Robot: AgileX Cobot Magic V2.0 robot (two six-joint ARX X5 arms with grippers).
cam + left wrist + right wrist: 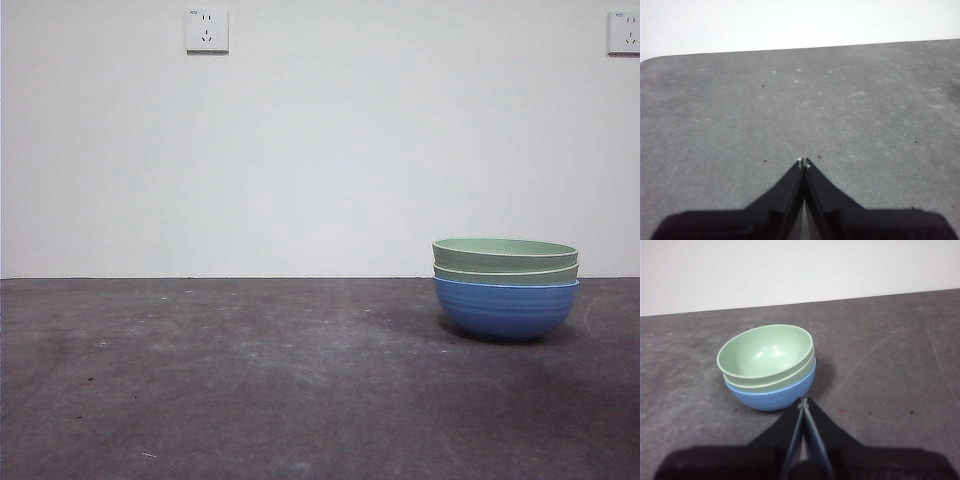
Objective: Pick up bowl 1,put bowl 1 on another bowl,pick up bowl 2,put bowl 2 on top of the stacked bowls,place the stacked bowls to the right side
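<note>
The stacked bowls (506, 287) stand upright on the right part of the grey table: a blue ribbed bowl (505, 310) with two pale green bowls (505, 255) nested in it. In the right wrist view the same stack (767, 367) sits just beyond my right gripper (803, 402), which is shut, holds nothing and hangs a little apart from the blue bowl (772, 396). My left gripper (803, 162) is shut over bare table, with no bowl in its view. Neither arm shows in the front view.
The grey table (250, 380) runs to a white wall with two sockets (206, 30) high up. In the left wrist view the table's far edge (790, 49) curves round at one corner.
</note>
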